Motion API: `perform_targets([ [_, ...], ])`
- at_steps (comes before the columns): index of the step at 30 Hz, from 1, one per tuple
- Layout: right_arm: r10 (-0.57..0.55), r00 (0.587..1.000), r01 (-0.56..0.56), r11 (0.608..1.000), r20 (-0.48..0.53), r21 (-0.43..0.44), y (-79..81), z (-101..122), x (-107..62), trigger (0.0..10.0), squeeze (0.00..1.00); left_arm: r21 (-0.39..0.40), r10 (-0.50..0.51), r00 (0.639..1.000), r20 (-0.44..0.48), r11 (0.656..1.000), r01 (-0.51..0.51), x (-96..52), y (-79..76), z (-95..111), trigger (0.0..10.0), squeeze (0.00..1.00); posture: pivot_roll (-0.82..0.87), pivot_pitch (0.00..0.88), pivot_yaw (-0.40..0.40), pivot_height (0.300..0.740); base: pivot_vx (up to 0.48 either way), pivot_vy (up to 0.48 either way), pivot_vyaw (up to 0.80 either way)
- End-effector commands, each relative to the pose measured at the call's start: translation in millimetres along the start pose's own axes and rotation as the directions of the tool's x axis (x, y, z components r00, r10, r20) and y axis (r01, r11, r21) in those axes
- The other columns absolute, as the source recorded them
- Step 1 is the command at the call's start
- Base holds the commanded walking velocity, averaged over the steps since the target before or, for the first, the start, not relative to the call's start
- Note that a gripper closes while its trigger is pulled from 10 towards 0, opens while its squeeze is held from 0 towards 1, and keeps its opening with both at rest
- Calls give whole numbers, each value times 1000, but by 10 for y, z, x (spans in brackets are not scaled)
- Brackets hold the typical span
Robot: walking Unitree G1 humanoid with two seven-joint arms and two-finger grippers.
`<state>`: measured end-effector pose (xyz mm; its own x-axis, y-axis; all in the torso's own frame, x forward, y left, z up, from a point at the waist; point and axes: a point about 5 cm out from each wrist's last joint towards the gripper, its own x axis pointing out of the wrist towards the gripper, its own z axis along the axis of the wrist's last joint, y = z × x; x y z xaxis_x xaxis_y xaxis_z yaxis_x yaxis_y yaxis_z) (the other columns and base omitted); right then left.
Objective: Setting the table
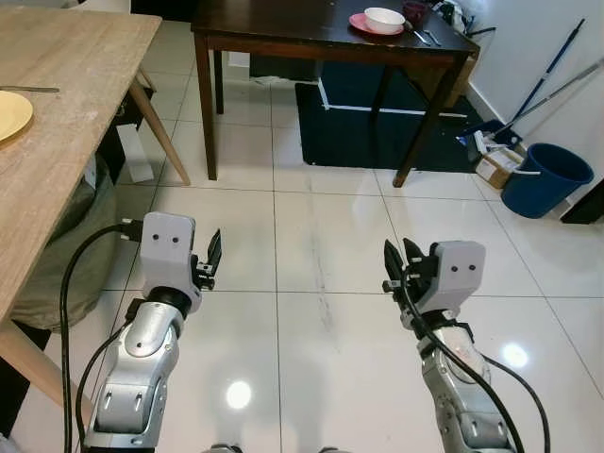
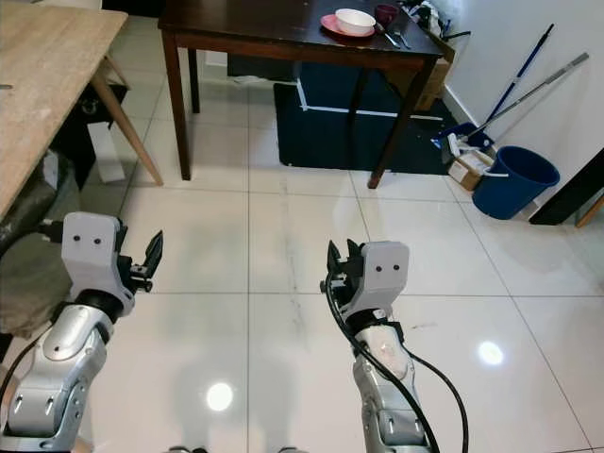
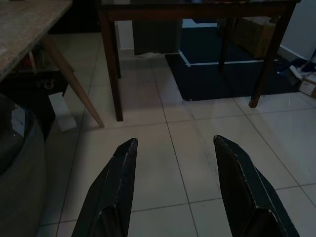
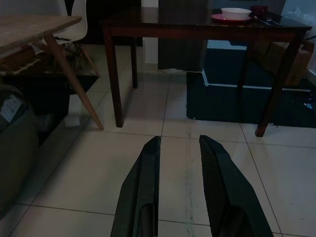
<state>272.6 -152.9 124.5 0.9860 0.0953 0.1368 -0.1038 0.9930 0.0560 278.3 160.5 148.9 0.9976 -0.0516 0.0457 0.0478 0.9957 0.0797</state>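
The left claw (image 3: 173, 148) hangs over the tiled floor (image 1: 321, 245) with its fingers spread wide, holding nothing. The right claw (image 4: 178, 145) hovers to its right, fingers a narrow gap apart, also empty. Far ahead stands a dark counter (image 1: 283, 24) carrying a white bowl (image 1: 384, 19) on a pink plate (image 1: 363, 25) with cutlery (image 1: 425, 38) just beside. On the left, a light wooden counter (image 1: 66, 94) holds a yellow plate (image 1: 11, 115). A blue bucket (image 1: 545, 177) stands far right.
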Motion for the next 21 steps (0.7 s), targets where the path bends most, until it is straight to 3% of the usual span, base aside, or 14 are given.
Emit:
perform_targets([
  [1, -8, 1000, 8, 1000, -15, 0, -8, -17, -15, 10000, 0, 3, -15, 1000, 14, 1000, 15, 9, -36, 21, 10000, 0, -91, 0, -10, 740, 480, 0, 0],
  [21, -15, 1000, 15, 1000, -22, 1, -9, -45, -27, 10000, 0, 4, -26, 1000, 15, 1000, 26, 16, -50, 27, 10000, 0, -90, 0, -4, 740, 470, 0, 0],
])
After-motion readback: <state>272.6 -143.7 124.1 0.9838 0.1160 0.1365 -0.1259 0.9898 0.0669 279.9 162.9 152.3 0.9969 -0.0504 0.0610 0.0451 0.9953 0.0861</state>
